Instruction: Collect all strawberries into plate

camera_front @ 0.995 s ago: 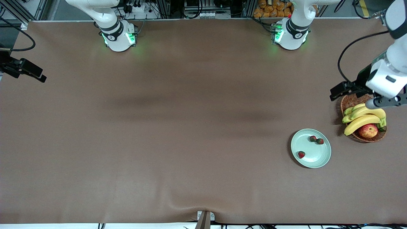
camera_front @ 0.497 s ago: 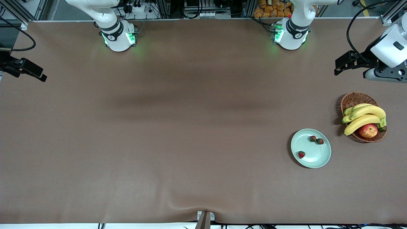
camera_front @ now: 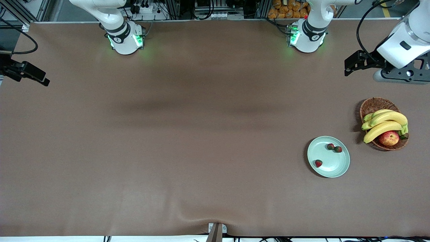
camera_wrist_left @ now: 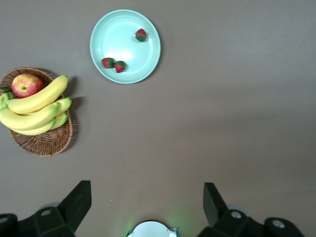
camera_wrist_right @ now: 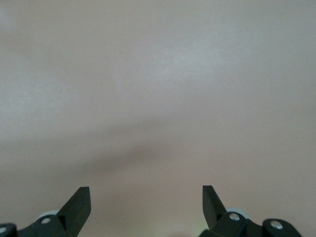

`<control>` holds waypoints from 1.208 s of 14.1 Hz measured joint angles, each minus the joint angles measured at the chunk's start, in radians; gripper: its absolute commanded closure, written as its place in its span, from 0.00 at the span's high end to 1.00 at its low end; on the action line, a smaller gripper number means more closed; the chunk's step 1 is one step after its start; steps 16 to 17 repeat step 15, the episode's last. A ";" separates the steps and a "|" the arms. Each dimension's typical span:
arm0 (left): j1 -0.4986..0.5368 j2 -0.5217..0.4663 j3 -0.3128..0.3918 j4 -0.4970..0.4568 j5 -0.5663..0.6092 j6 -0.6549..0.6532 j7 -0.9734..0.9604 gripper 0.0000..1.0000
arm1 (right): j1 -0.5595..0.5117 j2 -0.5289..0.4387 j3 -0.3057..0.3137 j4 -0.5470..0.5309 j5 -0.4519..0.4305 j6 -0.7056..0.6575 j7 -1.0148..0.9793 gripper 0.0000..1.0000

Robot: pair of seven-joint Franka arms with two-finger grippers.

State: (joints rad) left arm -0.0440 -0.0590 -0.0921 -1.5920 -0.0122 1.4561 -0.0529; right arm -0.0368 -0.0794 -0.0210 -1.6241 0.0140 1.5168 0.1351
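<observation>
The brown matte table (camera_front: 188, 141) is seen bare under both grippers. The left arm is folded back toward its own end of the table, wrist raised high. The left gripper (camera_wrist_left: 145, 202) is held over bare table, camera pointing straight down; its jaws are spread wide and nothing is gripped. The right arm is parked at its own end of the table and waits. The right gripper (camera_wrist_right: 146, 205) is held over bare table, jaws likewise spread wide, nothing between them.

The brown woven wicker basket (camera_front: 373, 106) sits well clear of the left jaws, nearer the front camera, loaded with a bunch of yellow bananas (camera_front: 383, 124) and a red-yellow apple (camera_front: 389, 137). The round pale mint-green glossy plate (camera_front: 332, 168) is placed beside the basket, slightly nearer the front camera, also well apart from the left jaws.

All three small red strawberries with dark green caps are seen on the plate: two (camera_front: 331, 146) (camera_front: 338, 149) touching or nearly so, near the rim toward the basket; the third (camera_front: 318, 163) lies alone, nearer the front camera.
</observation>
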 measured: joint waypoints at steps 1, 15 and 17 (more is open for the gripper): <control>0.012 -0.004 0.004 0.001 0.009 -0.001 0.013 1.00 | 0.000 0.000 0.000 0.000 0.000 0.001 0.000 1.00; 0.025 -0.013 -0.001 0.010 0.044 -0.002 0.047 1.00 | 0.007 0.000 0.002 -0.011 0.000 -0.008 -0.002 1.00; 0.025 -0.013 -0.001 0.010 0.044 -0.002 0.047 1.00 | 0.007 0.000 0.002 -0.011 0.000 -0.008 -0.002 1.00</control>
